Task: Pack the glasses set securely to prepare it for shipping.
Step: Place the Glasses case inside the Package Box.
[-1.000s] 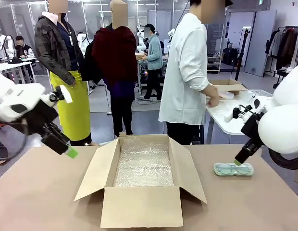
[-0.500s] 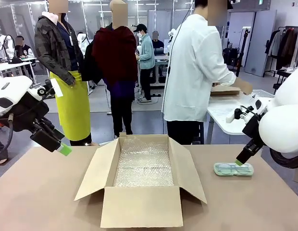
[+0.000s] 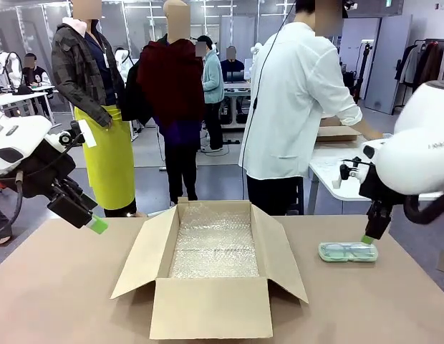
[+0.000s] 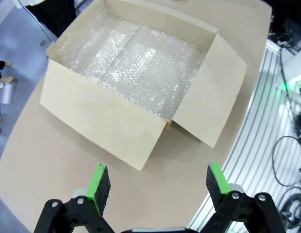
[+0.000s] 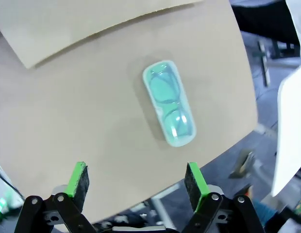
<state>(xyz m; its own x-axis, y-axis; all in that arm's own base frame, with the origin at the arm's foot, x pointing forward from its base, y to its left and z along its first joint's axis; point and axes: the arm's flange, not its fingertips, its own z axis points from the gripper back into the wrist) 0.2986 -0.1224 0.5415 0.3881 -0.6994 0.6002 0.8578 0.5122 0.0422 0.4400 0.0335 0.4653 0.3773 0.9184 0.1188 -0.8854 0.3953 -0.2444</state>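
Right pincer hangs released, jaws wide, over the mint green glasses case. The case lies flat on the tan table, right of the open bubble-wrap-lined cardboard box. Left pincer likewise released, empty. Print on my right arm's shell is probably a maker's mark, unreadable. Workshop room, person in white shirt beyond the table.

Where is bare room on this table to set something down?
Bare table left of the cardboard box; a narrower patch between its right flap and the mint green case. The bubble-wrap floor is empty. Tightest by the case, near the right jaws.
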